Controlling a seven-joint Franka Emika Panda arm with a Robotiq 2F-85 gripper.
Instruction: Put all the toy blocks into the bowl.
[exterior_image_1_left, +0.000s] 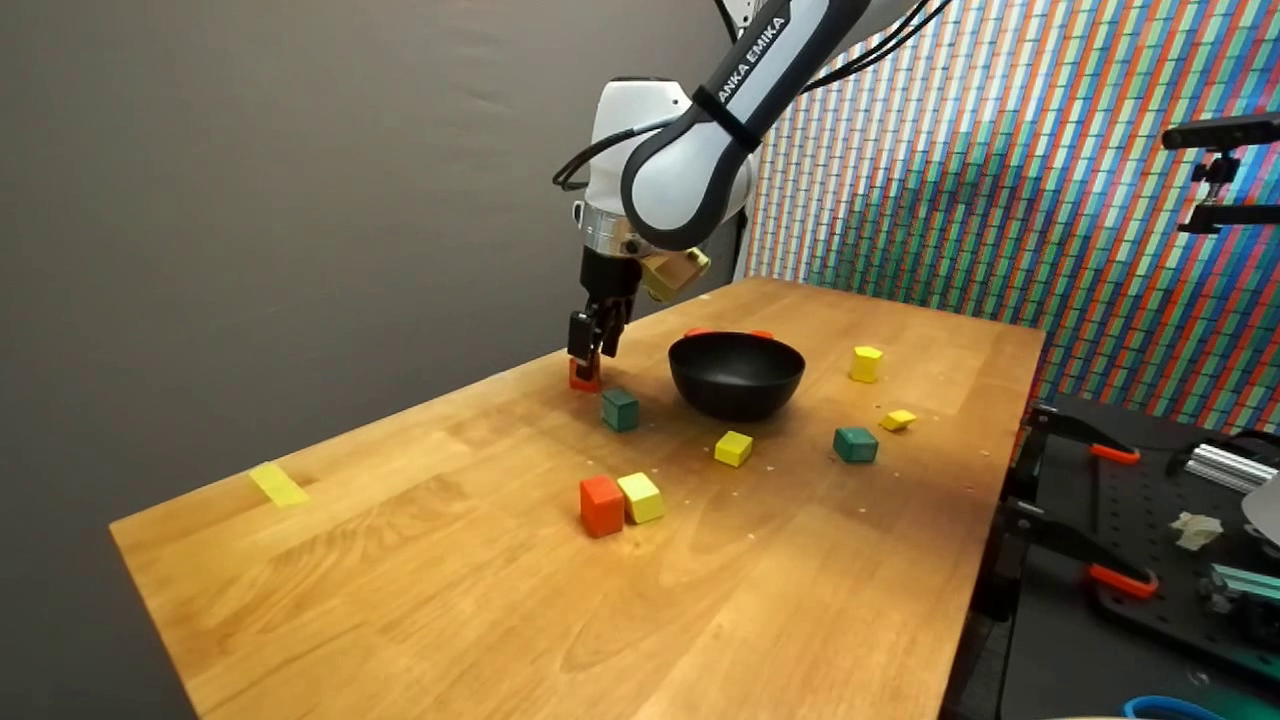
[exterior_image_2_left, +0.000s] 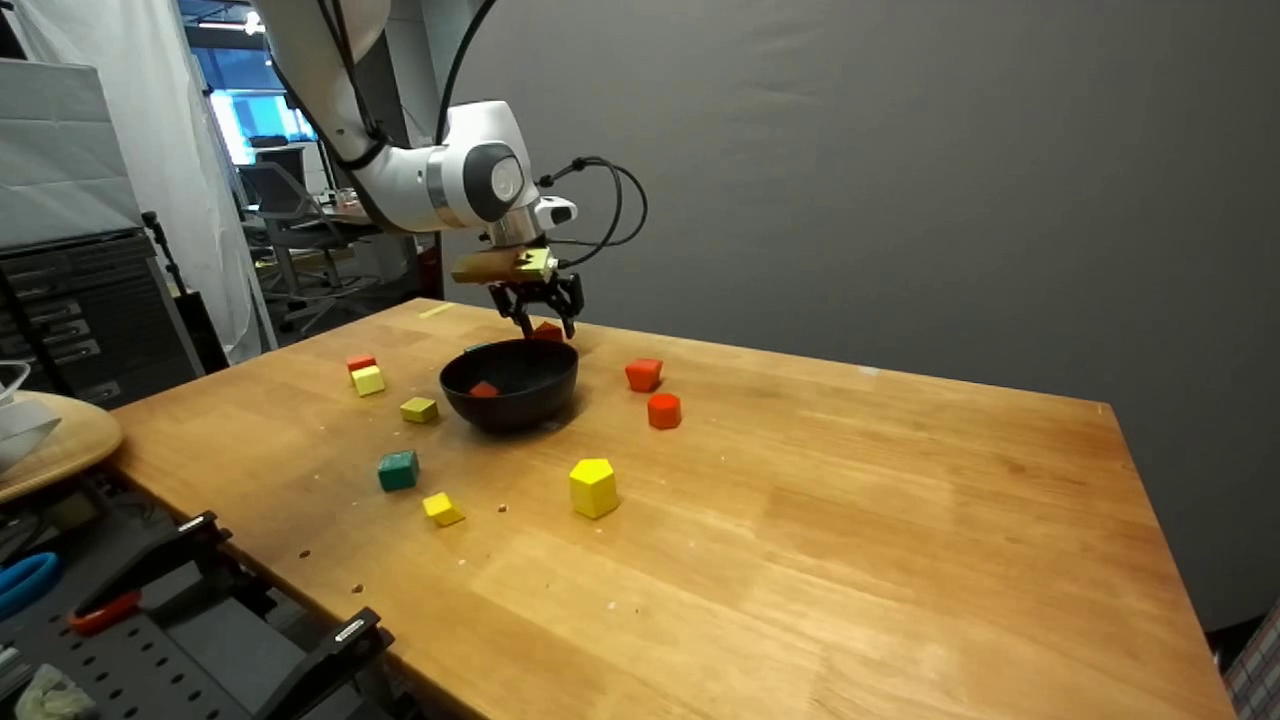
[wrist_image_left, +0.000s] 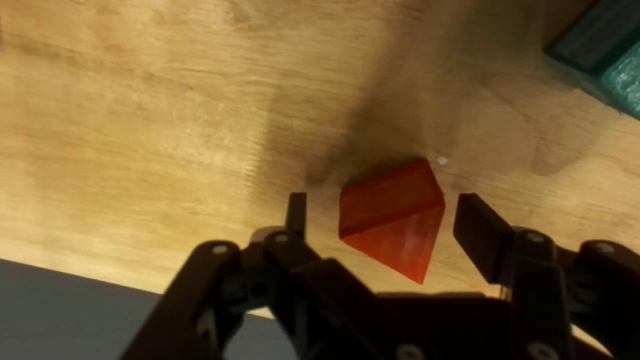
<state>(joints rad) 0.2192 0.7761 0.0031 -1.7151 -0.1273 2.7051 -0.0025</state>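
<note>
My gripper (wrist_image_left: 382, 216) is low over the table, open, with a red block (wrist_image_left: 392, 212) standing between its fingers. Bare wood shows on both sides of that block, the gap on the right being narrower. In an exterior view the black bowl (exterior_image_1_left: 735, 380) sits beside the gripper, and a red block (exterior_image_2_left: 484, 389) lies inside it. A green block (exterior_image_1_left: 620, 410) is close to the gripper. Around the bowl are yellow blocks (exterior_image_1_left: 733, 448), another green block (exterior_image_2_left: 398, 470) and two red blocks, a nearer one (exterior_image_2_left: 664, 411) and a farther one (exterior_image_2_left: 644, 375).
A red block (exterior_image_1_left: 602, 506) and a pale yellow block (exterior_image_1_left: 641, 498) stand side by side, apart from the bowl. A flat yellow strip (exterior_image_1_left: 278, 484) lies by the table edge. The grey wall (exterior_image_1_left: 300, 250) rises just behind the gripper. Black clamps (exterior_image_2_left: 320, 665) grip the opposite side.
</note>
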